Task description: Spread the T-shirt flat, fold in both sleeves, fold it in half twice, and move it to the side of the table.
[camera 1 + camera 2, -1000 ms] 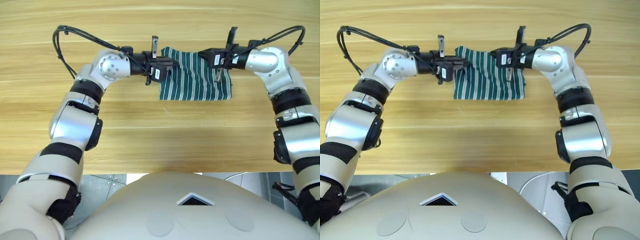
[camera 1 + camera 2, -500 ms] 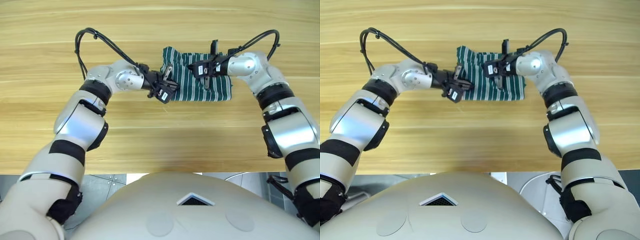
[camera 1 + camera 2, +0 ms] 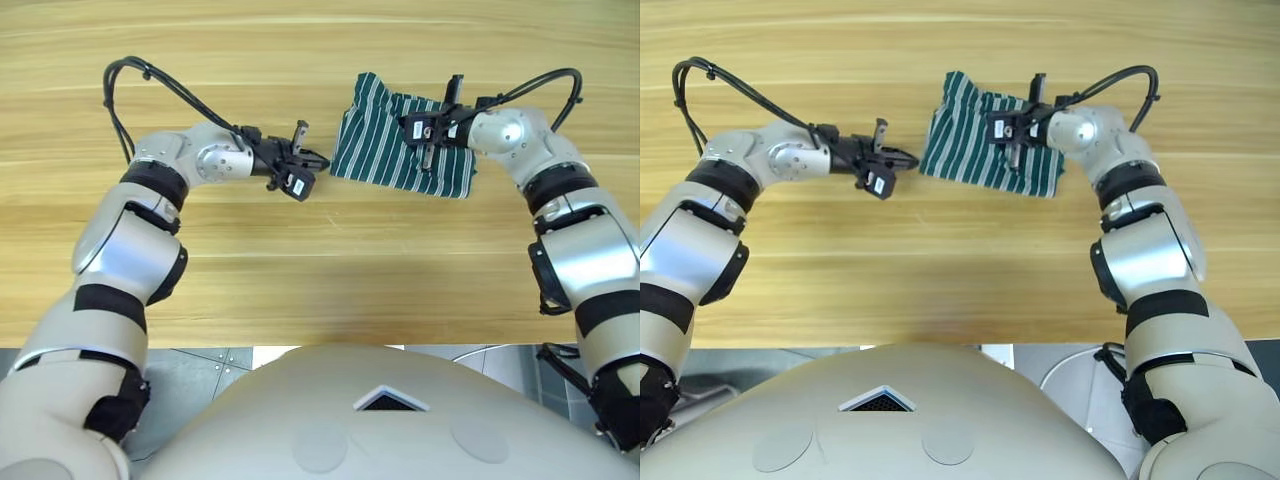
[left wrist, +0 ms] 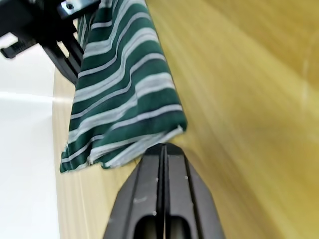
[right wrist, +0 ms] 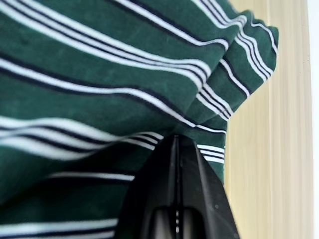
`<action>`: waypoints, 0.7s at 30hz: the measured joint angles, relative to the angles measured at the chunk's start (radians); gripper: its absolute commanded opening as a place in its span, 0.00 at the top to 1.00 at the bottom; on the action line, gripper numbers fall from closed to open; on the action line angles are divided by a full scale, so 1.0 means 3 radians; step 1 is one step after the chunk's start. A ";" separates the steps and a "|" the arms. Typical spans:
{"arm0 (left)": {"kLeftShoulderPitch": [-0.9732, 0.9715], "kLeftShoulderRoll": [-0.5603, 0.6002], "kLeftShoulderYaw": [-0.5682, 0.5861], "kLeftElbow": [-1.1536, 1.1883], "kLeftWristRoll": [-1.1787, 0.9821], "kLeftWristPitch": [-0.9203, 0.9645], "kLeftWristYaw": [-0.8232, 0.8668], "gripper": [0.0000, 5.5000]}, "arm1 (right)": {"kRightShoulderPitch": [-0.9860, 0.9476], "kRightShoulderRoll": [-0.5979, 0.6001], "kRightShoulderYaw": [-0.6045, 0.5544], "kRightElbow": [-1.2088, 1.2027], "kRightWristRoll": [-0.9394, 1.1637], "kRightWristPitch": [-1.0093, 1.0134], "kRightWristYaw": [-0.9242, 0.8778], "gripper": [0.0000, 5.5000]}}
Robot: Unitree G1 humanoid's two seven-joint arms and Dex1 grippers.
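Green-striped T-shirt [image 3: 390, 150] is lying folded on the wooden table [image 3: 300, 260]. The left gripper [image 4: 163, 147] is hovering just beside its edge, fingers pressed together, holding nothing. The right wrist view is catching the right gripper [image 5: 174, 137], fingers likewise together, tips digging into the cloth.

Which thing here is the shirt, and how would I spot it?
Look at the far part of the light wooden table, right of the middle. There lies a folded dark green T-shirt with thin white stripes, the right gripper on it. It is the only cloth; the left gripper beside it holds nothing.
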State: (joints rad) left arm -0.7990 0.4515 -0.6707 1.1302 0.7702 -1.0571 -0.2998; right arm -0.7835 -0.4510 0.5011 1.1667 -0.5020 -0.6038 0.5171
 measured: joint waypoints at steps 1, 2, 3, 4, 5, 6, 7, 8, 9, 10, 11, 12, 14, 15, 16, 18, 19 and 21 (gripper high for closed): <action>0.0005 0.0027 0.0001 -0.0016 0.0001 -0.0013 0.0003 1.00 | 0.0002 -0.0002 -0.0001 0.0000 0.0001 -0.0014 0.0001 1.00; 0.0015 0.0062 0.0002 -0.0071 0.0003 -0.0028 0.0004 1.00 | 0.0003 -0.0006 0.0000 -0.0002 0.0005 -0.0021 0.0001 1.00; 0.0014 0.0091 0.0015 -0.0164 -0.0002 -0.0050 0.0003 1.00 | 0.0004 -0.0006 0.0001 -0.0003 0.0007 -0.0022 0.0001 1.00; 0.0010 0.0111 0.0053 -0.0252 -0.0077 -0.0103 -0.0036 1.00 | 0.0005 -0.0007 0.0002 -0.0005 0.0010 -0.0022 0.0001 1.00; -0.0008 0.0119 0.0095 -0.0368 -0.0208 -0.0168 -0.0102 1.00 | 0.0008 -0.0007 0.0002 -0.0008 0.0012 -0.0023 0.0001 1.00; -0.0047 0.0114 0.0130 -0.0466 -0.0313 -0.0196 -0.0164 1.00 | 0.0012 -0.0007 0.0002 -0.0012 0.0015 -0.0023 0.0001 1.00; -0.0085 0.0100 0.0162 -0.0534 -0.0364 -0.0206 -0.0209 1.00 | 0.0014 -0.0007 0.0002 -0.0015 0.0019 -0.0024 0.0002 1.00; -0.0133 0.0071 0.0172 -0.0595 -0.0380 -0.0205 -0.0237 1.00 | 0.0017 -0.0006 0.0002 -0.0018 0.0021 -0.0024 0.0002 1.00; -0.0149 0.0034 0.0171 -0.0625 -0.0392 -0.0182 -0.0264 1.00 | 0.0018 -0.0005 0.0003 -0.0020 0.0022 -0.0024 0.0002 1.00; -0.0157 -0.0020 0.0157 -0.0631 -0.0356 -0.0152 -0.0273 1.00 | 0.0019 -0.0001 0.0003 -0.0022 0.0022 -0.0024 0.0002 1.00; -0.0158 -0.0066 0.0119 -0.0623 -0.0302 -0.0108 -0.0270 1.00 | 0.0019 0.0002 0.0005 -0.0023 0.0022 -0.0024 0.0002 1.00; -0.0170 -0.0118 0.0058 -0.0588 -0.0211 -0.0066 -0.0252 1.00 | 0.0019 0.0006 0.0008 -0.0023 0.0022 -0.0023 0.0001 1.00; -0.0194 -0.0212 -0.0007 -0.0486 -0.0094 0.0008 -0.0216 1.00 | 0.0021 0.0016 0.0016 -0.0040 0.0022 -0.0022 0.0001 1.00; -0.0228 -0.0283 -0.0073 -0.0391 -0.0016 0.0075 -0.0182 1.00 | 0.0022 0.0031 0.0021 -0.0058 0.0022 -0.0022 0.0001 1.00; -0.0245 -0.0346 -0.0100 -0.0310 0.0040 0.0118 -0.0157 1.00 | 0.0027 0.0042 0.0026 -0.0075 0.0023 -0.0024 0.0002 1.00; -0.0289 -0.0477 -0.0177 -0.0106 0.0112 0.0205 -0.0094 1.00 | 0.0036 0.0061 0.0029 -0.0110 0.0027 -0.0032 0.0015 1.00; -0.0309 -0.0532 -0.0227 -0.0021 0.0186 0.0273 -0.0024 1.00 | 0.0050 0.0072 0.0030 -0.0141 0.0036 -0.0042 0.0026 1.00; -0.0367 -0.0652 -0.0338 0.0142 0.0327 0.0414 0.0158 1.00 | 0.0085 0.0109 0.0031 -0.0219 0.0047 -0.0051 0.0059 1.00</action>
State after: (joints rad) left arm -0.9092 0.2560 -0.7722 1.1728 0.8683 -0.9328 -0.2522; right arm -0.7582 -0.4183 0.5104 1.1009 -0.4878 -0.6193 0.5350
